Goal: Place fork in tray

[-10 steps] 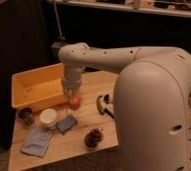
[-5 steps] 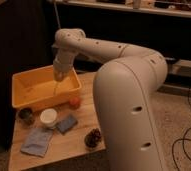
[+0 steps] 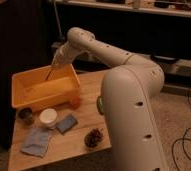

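The tray (image 3: 45, 92) is the reference for all places here. It stands at the back left part of a wooden table (image 3: 89, 137), and its inside looks bare.

The gripper (image 3: 55, 64) is above the back right part of the tray, at the end of the big white arm (image 3: 126, 95) that comes from the right side. The gripper is half open, letting go of the fork (image 3: 49, 73). The fork is below it as a thin, slightly tilted line, and its lower end is over the inside of the tray, near the back wall. I cannot tell if the tip touches the tray floor.

In front of the tray, near its left corner, there is a small dark cup (image 3: 25, 115) and just beside it a white cup (image 3: 48, 118). An orange round thing (image 3: 75, 101) touches the front right corner of the tray. Further in front lie a blue sponge (image 3: 66, 123), a folded blue cloth (image 3: 37, 141) and a pine cone (image 3: 94, 137).
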